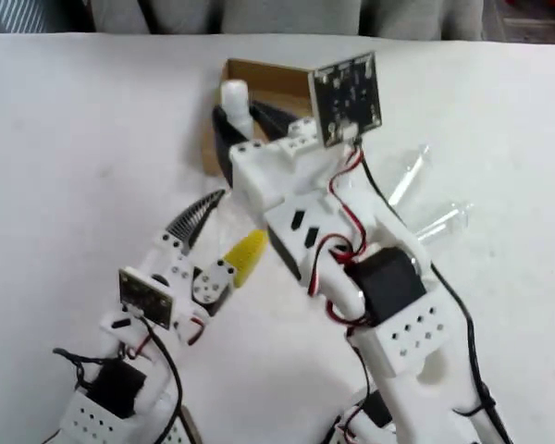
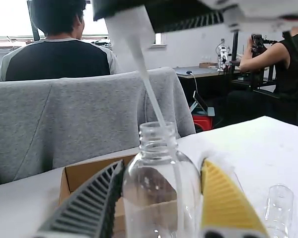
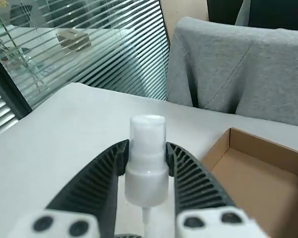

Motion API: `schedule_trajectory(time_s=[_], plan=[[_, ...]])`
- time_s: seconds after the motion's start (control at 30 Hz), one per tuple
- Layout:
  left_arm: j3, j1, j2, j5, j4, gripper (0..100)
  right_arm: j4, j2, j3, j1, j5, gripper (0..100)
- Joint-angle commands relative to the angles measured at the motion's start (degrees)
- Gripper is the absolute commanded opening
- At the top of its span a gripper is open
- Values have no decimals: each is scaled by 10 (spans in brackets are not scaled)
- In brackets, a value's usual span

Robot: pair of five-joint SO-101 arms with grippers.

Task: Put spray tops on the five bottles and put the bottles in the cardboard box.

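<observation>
Upright clear bottle (image 2: 161,198) pinched at its shoulders by the left gripper (image 2: 163,171), black ridged finger on one side, yellow finger on the other, closed down to the bottle's width, open neck facing up. Directly above it, spray top (image 3: 147,163) clamped around the collar by the right gripper (image 3: 146,147), both black fingers pressed against it, dip tube (image 2: 149,89) hanging down at a slight slant toward the bottle's mouth. Lower end of the tube through the neck and far down inside the bottle. Long axes of tube and bottle nearly in line, collar well above the neck: probably a straight descent by the right arm next, with the slant worth correcting to avoid a crooked seat. Cardboard box (image 1: 268,69) just behind both grippers, near enough for a short carry afterwards. Spare bottle (image 1: 409,176) lying uncapped on the table (image 1: 92,139) on the right arm's outer side, second spare bottle (image 1: 444,222) just beside it.
</observation>
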Motion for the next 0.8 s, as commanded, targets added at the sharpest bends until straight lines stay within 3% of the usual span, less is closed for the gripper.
schedule_trajectory(time_s=[0.0,0.33,0.53,0.77], plan=[[-6,-7,-11,7,-18,57,-2,-44,32,-16,5,16],[-6,-7,-11,7,-18,57,-2,-117,127,-52,5,22],[-6,-7,-11,7,-18,57,3,-124,151,-50,5,206],[-4,-7,-11,7,-18,57,3,-145,91,-49,4,218]])
